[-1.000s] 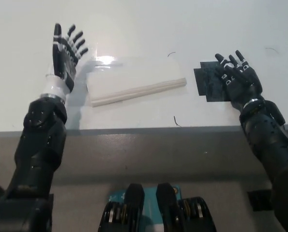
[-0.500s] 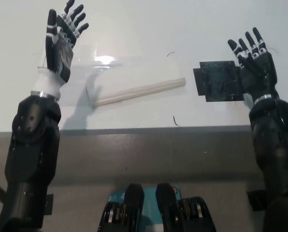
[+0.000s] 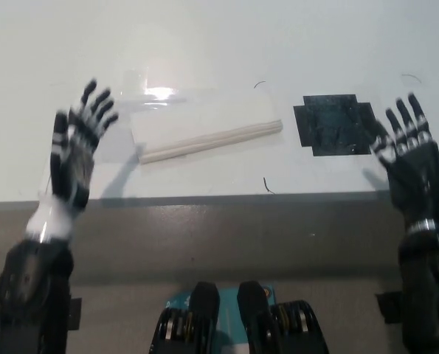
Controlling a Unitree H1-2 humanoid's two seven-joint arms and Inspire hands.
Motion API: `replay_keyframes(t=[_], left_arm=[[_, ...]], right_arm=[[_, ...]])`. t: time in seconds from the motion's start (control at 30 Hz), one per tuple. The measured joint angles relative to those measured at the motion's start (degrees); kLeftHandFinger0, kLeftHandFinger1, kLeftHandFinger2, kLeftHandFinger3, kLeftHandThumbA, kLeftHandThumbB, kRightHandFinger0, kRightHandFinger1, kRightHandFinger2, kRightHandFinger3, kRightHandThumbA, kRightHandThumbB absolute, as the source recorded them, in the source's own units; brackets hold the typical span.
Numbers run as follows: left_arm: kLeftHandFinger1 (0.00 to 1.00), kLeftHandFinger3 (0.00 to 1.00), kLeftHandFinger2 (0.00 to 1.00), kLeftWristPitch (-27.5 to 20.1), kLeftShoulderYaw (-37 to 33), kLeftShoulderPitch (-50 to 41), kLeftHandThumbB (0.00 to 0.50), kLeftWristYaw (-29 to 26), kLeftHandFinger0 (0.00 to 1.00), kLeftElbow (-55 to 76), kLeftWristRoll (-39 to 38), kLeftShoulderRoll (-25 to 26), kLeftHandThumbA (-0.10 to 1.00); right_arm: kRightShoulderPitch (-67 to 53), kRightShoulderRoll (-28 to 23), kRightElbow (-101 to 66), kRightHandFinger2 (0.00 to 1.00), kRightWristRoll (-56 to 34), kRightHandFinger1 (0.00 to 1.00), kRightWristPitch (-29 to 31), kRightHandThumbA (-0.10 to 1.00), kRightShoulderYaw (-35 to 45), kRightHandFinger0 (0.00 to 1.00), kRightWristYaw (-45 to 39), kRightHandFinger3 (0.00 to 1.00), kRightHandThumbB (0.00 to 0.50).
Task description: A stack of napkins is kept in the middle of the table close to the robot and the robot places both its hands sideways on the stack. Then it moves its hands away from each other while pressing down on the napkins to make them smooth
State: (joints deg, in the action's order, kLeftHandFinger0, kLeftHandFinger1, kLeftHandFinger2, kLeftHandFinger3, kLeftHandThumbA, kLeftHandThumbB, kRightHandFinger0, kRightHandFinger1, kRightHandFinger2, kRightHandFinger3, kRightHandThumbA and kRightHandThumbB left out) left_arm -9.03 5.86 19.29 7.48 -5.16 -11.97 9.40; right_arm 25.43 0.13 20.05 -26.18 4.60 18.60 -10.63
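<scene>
A white stack of napkins (image 3: 204, 127) lies flat in the middle of the white table (image 3: 278, 44), its thick edge facing me. My left hand (image 3: 73, 151) is raised at the picture's left, open with fingers spread, well to the left of the stack and not touching it. My right hand (image 3: 407, 151) is raised at the far right, open with fingers spread, beyond the black patch and far from the stack. Neither hand holds anything.
A black square patch (image 3: 331, 124) lies on the table to the right of the napkins. The table's front edge (image 3: 226, 198) runs across the picture just below the stack. Small dark marks dot the tabletop.
Both hands have pulled back toward me and outward, away from the stack. The left hand has risen a little at the far left of the table; the right has left the black patch.
</scene>
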Motion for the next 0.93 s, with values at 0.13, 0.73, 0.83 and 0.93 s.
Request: replay_keyframes(t=[0.13,0.73,0.83,0.93], left_arm=[[1.0,1.0,1.0,0.1,-0.6,-7.0,0.378,0.0,1.0,4.8,0.0,0.0,1.0],[1.0,1.0,1.0,-4.8,-9.1,-35.1,0.345,3.3,1.0,23.5,1.6,0.5,1.0],[1.0,1.0,1.0,-7.7,-9.8,-35.4,0.353,3.6,1.0,21.5,3.3,0.5,1.0],[1.0,1.0,1.0,-9.9,-9.8,-34.7,0.351,3.6,1.0,17.4,5.0,0.5,1.0]], right_arm=[[-7.1,0.4,-7.7,1.0,0.4,1.0,-0.4,1.0,-2.3,1.0,-0.1,1.0,0.384],[-39.6,-1.2,-41.3,1.0,8.5,1.0,2.7,1.0,-24.4,1.0,-3.3,1.0,0.406],[-39.9,-1.7,-39.4,1.0,10.6,1.0,4.6,1.0,-26.8,1.0,-4.0,1.0,0.414],[-38.8,-2.1,-35.6,1.0,12.1,1.0,6.1,1.0,-27.7,1.0,-4.2,1.0,0.43]])
